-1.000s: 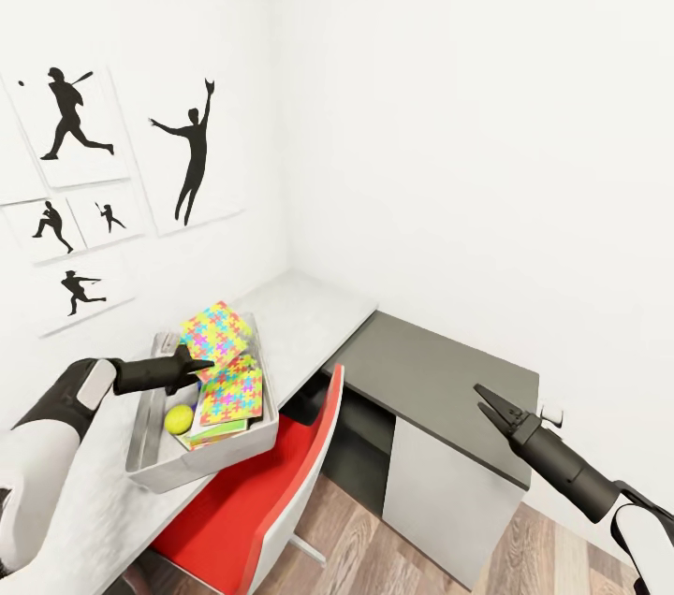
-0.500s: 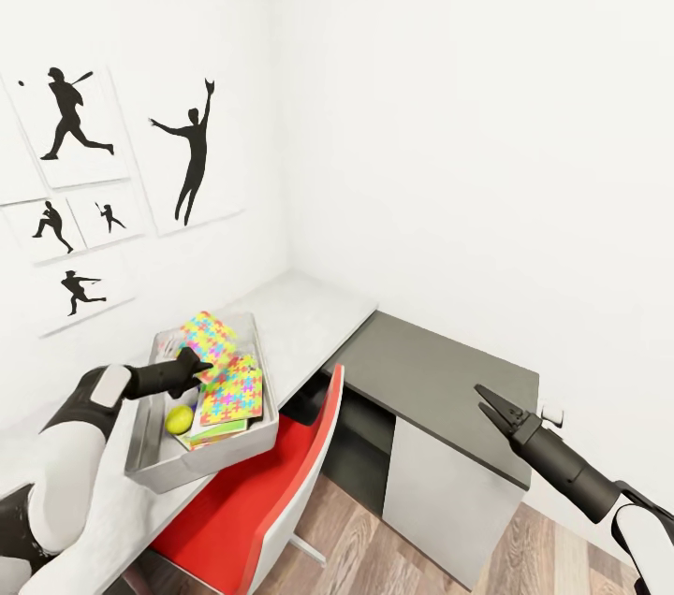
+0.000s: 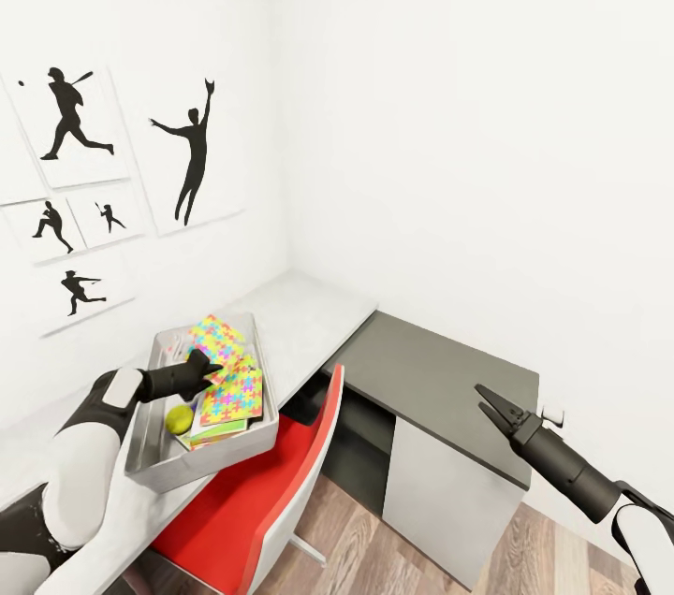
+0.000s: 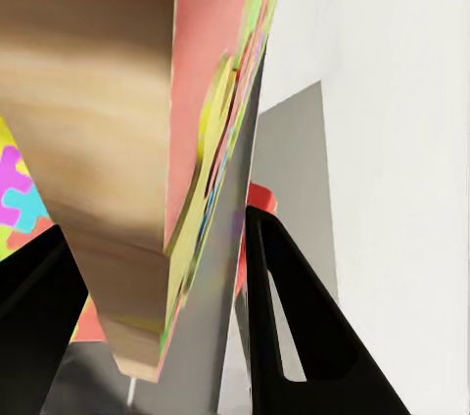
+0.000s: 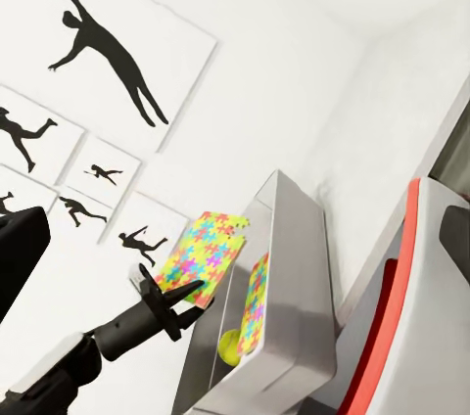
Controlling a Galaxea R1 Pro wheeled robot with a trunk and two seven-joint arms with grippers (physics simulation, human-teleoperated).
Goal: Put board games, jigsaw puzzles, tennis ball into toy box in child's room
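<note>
**Left jaws hold a jigsaw puzzle over the toy box**

On the wall at the left hang black silhouette posters (image 3: pixel 192 155) of ball players. Below them the left gripper (image 3: pixel 208 363) reaches over the grey toy box (image 3: pixel 150 469), which sits near the front edge of the pale surface (image 3: pixel 309 314). Its jaws are closed on a jigsaw puzzle (image 3: pixel 217 340), a flat box printed with bright interlocking pieces, held tilted above the far end of the toy box. The left wrist view shows the puzzle's wooden-looking face and coloured edge (image 4: pixel 211 200) clamped between the two dark fingers (image 4: pixel 294 337).

Inside the toy box a second jigsaw puzzle (image 3: pixel 232 392) lies on top of a flat box, and a yellow-green tennis ball (image 3: pixel 179 418) rests beside them on the side towards the wall.

A red chair (image 3: pixel 253 501) stands pushed against the surface's front edge, just beside the toy box. Further right the lower dark grey side unit (image 3: pixel 440 380) meets the pale surface. The right gripper (image 3: pixel 489 402) hangs over that unit's right end, its jaws parted and holding nothing.
</note>
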